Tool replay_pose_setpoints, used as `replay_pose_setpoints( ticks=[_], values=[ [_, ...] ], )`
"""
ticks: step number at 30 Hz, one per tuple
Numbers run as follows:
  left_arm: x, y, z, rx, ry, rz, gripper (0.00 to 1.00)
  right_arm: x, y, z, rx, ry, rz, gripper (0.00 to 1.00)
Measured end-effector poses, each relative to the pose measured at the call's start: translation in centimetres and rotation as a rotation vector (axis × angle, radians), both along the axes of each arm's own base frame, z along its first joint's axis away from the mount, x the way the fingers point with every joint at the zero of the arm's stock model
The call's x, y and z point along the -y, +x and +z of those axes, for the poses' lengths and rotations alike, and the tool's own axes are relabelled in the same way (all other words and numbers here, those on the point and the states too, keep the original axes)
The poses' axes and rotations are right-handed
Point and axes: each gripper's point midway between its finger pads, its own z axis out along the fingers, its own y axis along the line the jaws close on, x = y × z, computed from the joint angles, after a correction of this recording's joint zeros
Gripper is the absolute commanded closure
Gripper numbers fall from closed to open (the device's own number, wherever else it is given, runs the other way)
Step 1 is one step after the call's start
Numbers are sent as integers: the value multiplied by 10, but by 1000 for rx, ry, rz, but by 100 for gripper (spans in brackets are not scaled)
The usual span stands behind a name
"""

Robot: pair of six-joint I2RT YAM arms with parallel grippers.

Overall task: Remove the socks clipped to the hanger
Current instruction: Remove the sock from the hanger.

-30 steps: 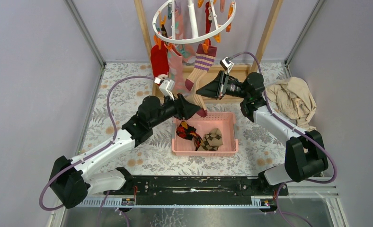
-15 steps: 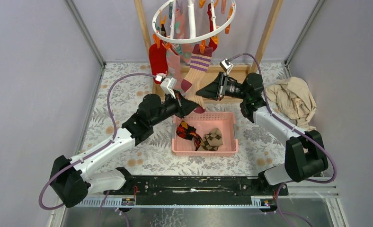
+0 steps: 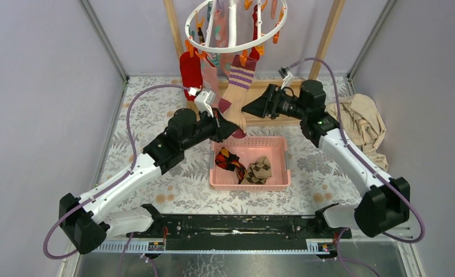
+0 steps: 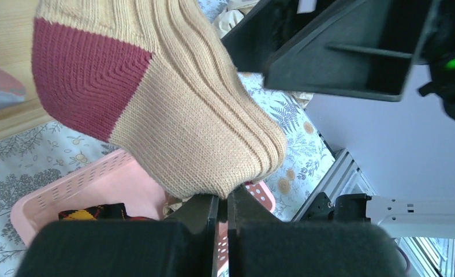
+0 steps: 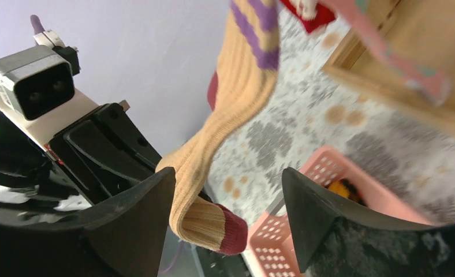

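Two grippers, one sock: the left gripper (image 3: 232,128) is closed on the foot end of the tan striped sock (image 3: 235,98), its fingers pinched together on the fabric's lower edge in the left wrist view. The right gripper (image 3: 245,108) stands with its jaws wide apart just beside the same sock and holds nothing.
Sock position: its purple-striped cuff is held by an orange clip (image 3: 243,56) on the hanger (image 3: 228,49). The sock slants down toward the left gripper, over the far edge of the pink basket (image 3: 249,186).
Other socks: a red sock (image 3: 190,72) and a pink sock (image 3: 209,72) hang on the ring's left side, and argyle socks (image 3: 260,168) lie in the basket.
Risk, thin grip: only a small fold seems caught, so a pull could slip off and let the sock swing back.
Risk, hanger: the ring hangs freely, so a sideways tug would probably drag and tilt it rather than open the clip, and it could jostle the neighbouring socks.
Risk, collision: the two grippers are near each other, so an upward move by the left one could knock the right one.
Risk, drop: if the clip releases suddenly, the cuff may land on the desk beside the basket.
Left arm pose: stretched forward and upward from its base, with the wrist angled toward the hanger.
Right arm pose: raised high, with the forearm roughly level and pointing left at the sock.
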Motion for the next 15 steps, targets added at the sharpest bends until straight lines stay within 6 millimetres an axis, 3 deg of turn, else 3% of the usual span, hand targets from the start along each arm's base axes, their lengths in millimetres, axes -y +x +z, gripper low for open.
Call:
replay_pose_setpoints(
  ticks=[5, 7, 11, 15],
  values=[
    [-4, -2, 10, -15, 33, 4, 97, 18, 7, 37, 196, -77, -113, 6],
    [-5, -3, 17, -16, 37, 3, 97, 24, 12, 50, 260, -98, -150, 6],
    [-7, -6, 29, -22, 42, 0, 96, 30, 22, 72, 356, -123, -208, 14],
    [-8, -10, 40, -27, 42, -8, 95, 32, 32, 90, 428, -120, -240, 31]
  ],
)
